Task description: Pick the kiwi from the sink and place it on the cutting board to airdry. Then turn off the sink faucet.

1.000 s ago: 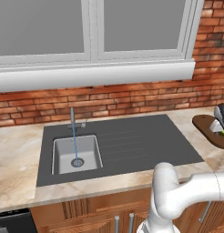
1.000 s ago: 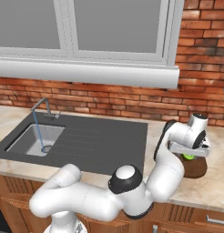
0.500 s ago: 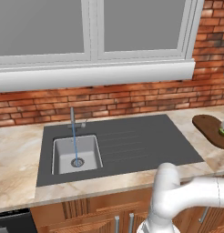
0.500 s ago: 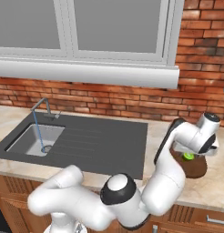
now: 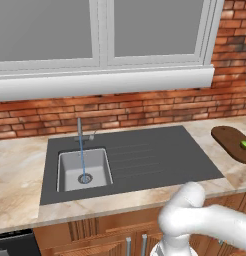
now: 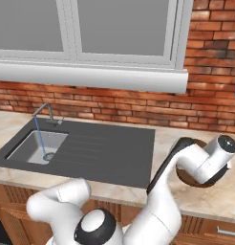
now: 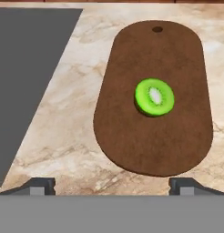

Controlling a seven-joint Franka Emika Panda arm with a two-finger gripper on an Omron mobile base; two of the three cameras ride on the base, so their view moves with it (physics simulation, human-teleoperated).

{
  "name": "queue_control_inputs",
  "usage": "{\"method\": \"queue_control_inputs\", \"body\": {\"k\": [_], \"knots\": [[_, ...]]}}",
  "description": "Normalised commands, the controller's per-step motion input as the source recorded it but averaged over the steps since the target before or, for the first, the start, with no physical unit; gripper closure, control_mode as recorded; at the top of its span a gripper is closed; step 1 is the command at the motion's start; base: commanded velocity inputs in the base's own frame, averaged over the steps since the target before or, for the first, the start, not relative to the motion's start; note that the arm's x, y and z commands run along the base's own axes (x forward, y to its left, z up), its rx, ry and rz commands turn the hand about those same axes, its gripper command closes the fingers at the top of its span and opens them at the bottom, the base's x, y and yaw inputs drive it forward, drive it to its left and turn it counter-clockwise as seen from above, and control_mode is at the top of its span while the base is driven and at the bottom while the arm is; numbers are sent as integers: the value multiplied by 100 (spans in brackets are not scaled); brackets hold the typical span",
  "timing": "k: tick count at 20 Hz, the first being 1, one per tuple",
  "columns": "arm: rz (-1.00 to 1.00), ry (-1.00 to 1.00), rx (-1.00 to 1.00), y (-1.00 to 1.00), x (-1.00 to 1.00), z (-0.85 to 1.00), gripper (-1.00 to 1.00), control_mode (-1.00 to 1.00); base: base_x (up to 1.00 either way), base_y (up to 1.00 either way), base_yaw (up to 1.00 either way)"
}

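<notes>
Kiwi (image 7: 154,97) is seen lying on the cutting board (image 7: 145,141), cut face up, at about the board's centre in the hand view. Nothing is touching it. Gripper (image 7: 112,184) is seen with fingers spread wide, empty; the two fingertips (image 7: 41,184) are visible at 6 o'clock of the hand view, well apart from each other, and the kiwi is placed above the gap between them, clear of both.

A small hole in the board is seen at its 12 o'clock end. The board is laid flat on the marble countertop (image 7: 68,118), near but apart from the dark ribbed surround at 9 o'clock.

In the left base view the board (image 5: 230,141) is located at 3 o'clock, with the kiwi (image 5: 245,145) shown as a small green spot on it. The sink (image 5: 70,172) is placed at 8 o'clock, well apart from the board. Water is seen running in a thin blue stream from the sink faucet (image 5: 79,131) down to the drain (image 5: 85,178).

In the right base view the board (image 6: 196,182) is mostly hidden by the arm; the faucet (image 6: 44,109) is seen at 9 o'clock, stream running.
</notes>
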Motion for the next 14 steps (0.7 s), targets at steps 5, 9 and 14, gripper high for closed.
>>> {"method": "queue_control_inputs", "body": {"k": [5,9,14], "knots": [[5,-16,-1,41,-65,28,-100,-100,0,0,0],[12,-13,0,17,-54,27,-100,-100,0,0,0],[17,-10,0,27,-51,15,-100,-100,0,0,0]]}}
